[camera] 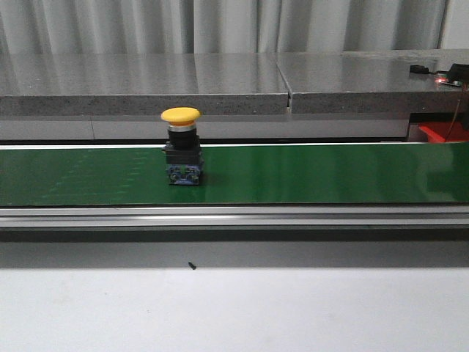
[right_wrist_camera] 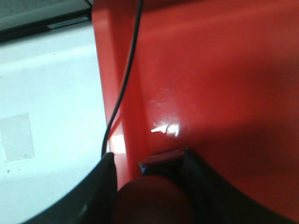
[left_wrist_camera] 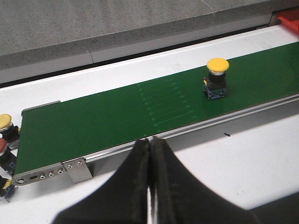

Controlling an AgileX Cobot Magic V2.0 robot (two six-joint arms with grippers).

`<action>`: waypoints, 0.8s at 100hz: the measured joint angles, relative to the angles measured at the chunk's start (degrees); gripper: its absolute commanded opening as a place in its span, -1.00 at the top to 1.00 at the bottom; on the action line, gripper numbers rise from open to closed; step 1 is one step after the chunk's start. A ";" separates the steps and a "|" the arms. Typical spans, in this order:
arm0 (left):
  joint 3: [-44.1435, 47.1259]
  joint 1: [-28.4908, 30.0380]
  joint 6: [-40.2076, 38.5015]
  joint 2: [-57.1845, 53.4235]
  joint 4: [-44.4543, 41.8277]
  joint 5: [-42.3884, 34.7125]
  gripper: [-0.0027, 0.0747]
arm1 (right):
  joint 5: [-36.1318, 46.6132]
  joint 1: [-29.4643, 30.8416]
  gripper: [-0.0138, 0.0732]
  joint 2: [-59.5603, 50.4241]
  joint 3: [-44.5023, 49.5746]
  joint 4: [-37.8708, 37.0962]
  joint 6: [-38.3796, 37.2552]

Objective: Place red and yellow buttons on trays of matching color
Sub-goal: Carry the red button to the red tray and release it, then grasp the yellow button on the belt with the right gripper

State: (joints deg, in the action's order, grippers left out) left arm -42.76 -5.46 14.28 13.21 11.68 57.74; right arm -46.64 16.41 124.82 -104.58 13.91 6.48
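Observation:
A yellow button [camera: 181, 147] stands upright on the green conveyor belt [camera: 308, 174]; the left wrist view shows the same yellow button [left_wrist_camera: 217, 77] far ahead of my left gripper [left_wrist_camera: 150, 142]. That gripper is shut with nothing in it, above the white table just short of the belt's rail. My right gripper [right_wrist_camera: 149, 161] is shut on a red button [right_wrist_camera: 152, 196], whose dark base points down at the floor of the red tray [right_wrist_camera: 224, 70]. In the front view only a corner of the red tray [camera: 443, 132] shows, at the far right. No yellow tray is in view.
More buttons, one yellow-capped [left_wrist_camera: 4, 122] and one red-capped [left_wrist_camera: 2, 145], sit on the table past the belt's left end. A black cable [right_wrist_camera: 126, 70] runs along the red tray's wall. A grey stone ledge [camera: 220, 84] runs behind the belt.

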 measured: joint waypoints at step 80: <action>0.00 0.00 0.00 0.00 0.00 0.00 0.98 | 3.26 0.09 -0.63 -3.32 2.05 0.64 1.14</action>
State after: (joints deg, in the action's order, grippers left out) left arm -42.76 -5.46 14.28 13.21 11.68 57.74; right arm -43.38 16.50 121.49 -102.54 14.55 7.62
